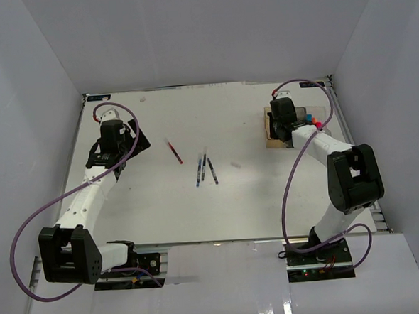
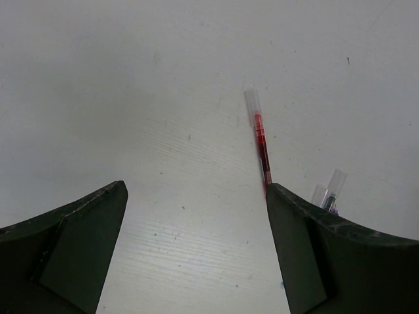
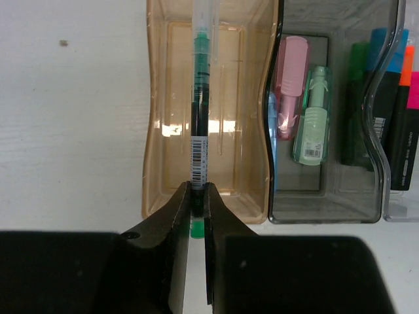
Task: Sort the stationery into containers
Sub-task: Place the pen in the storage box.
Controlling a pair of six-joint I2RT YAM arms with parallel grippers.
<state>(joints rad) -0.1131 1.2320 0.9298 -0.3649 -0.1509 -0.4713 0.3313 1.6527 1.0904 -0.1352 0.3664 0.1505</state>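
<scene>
My right gripper [image 3: 197, 191] is shut on a thin green pen [image 3: 200, 98], held lengthwise above the amber bin [image 3: 160, 131]. The smoky grey bin [image 3: 327, 196] beside it holds a pink marker [image 3: 291, 78] and a mint marker [image 3: 313, 118]. Black highlighters [image 3: 402, 131] with bright caps lie in the clear bin at the right edge. On the table a red pen [image 1: 174, 151] [image 2: 261, 140] and three dark pens [image 1: 205, 169] lie loose. My left gripper [image 2: 196, 196] hangs open over bare table, the red pen's end by its right finger [image 2: 327, 255]. The bins [image 1: 314, 122] sit at the back right, mostly behind the right arm.
White walls enclose the table on three sides. The left gripper's black fingers stand open. The purple cables loop beside both arms. The white table [image 1: 271, 135] lies under the bins.
</scene>
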